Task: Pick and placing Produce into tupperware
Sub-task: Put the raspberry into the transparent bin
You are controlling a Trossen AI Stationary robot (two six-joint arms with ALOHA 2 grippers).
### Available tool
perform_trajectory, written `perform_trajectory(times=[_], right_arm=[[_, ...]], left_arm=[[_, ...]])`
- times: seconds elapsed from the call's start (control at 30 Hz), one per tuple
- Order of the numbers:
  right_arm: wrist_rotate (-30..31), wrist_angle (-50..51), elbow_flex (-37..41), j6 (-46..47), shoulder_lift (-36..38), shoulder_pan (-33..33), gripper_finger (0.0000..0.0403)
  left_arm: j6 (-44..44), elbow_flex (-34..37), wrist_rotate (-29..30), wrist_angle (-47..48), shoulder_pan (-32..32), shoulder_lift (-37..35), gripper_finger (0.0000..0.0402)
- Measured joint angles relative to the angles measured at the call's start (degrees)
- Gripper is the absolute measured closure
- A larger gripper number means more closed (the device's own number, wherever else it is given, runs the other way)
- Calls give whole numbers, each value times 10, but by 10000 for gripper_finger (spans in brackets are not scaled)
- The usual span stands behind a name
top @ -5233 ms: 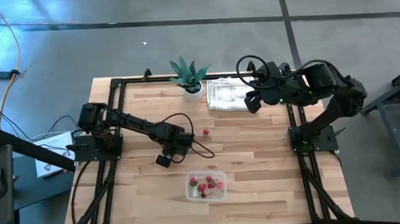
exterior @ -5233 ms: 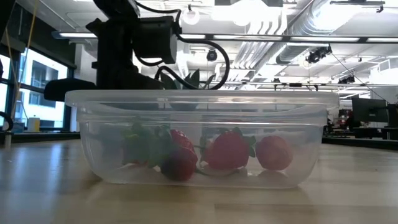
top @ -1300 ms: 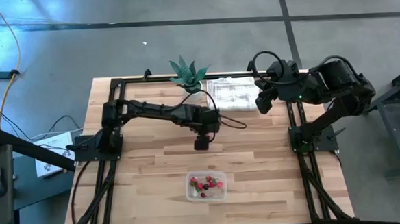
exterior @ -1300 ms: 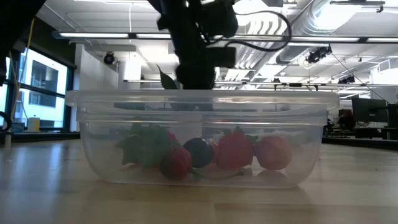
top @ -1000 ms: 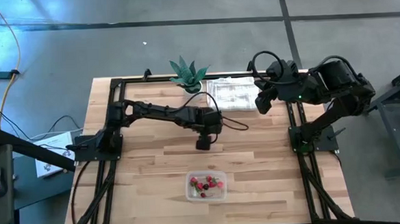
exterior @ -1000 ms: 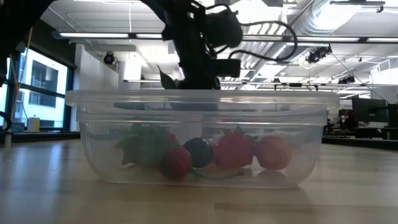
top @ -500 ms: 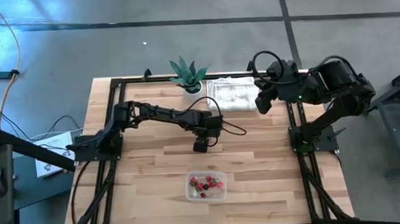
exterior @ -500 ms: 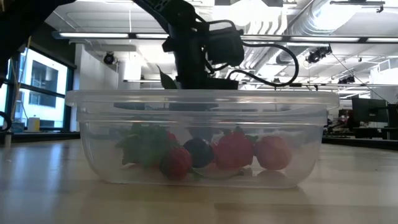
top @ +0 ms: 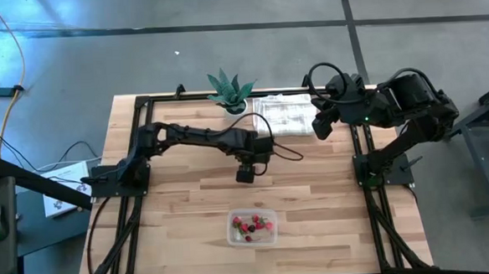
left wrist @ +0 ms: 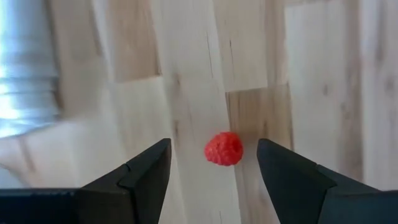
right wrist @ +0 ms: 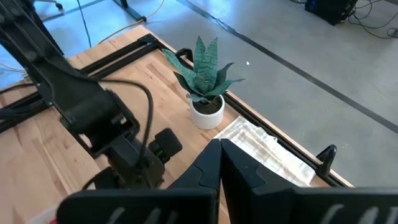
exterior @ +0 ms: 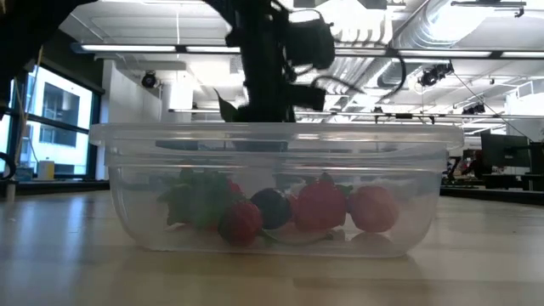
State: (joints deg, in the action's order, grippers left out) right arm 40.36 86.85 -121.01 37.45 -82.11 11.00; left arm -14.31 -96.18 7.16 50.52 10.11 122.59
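Compared with the view half a second earlier, the left gripper [top: 245,175] has shifted only slightly near mid-table, and the low view now shows its arm blurred behind the container; the right gripper [top: 319,126] is unchanged, parked above the far right edge beside the folded white cloth [top: 282,116]. In the left wrist view the left gripper [left wrist: 213,163] has its fingers [left wrist: 149,169] about half open and holds nothing; one red piece [left wrist: 224,149] of produce lies on the bare wood between them, touching neither finger. That piece is small, roundish and bumpy-surfaced. The right gripper [right wrist: 220,163] has its two fingers pressed together with nothing between them. The tupperware [top: 252,227] sits near the front edge of the table [top: 332,208], well apart from both grippers, with open wood on all sides. It is clear, colourless plastic, rectangular with rounded corners, shallow, with a thickened rim [exterior: 272,133]. Inside it rests the remaining produce [exterior: 280,208]: several red pieces, one dark piece and green leafy tops, clustered on the floor of the container. The table is light butcher-block wood in staggered planks, bordered by a black metal frame. A green potted plant [top: 231,91] in a white pot stands at the far edge, just beside the cloth.
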Motion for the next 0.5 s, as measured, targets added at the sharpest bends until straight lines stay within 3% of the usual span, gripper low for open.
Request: perform_trajectory(times=[0.5], right_arm=[[-1,2,0,0,0,0,402]], left_arm=[[-20,-12,-9,5,0,-12,172]])
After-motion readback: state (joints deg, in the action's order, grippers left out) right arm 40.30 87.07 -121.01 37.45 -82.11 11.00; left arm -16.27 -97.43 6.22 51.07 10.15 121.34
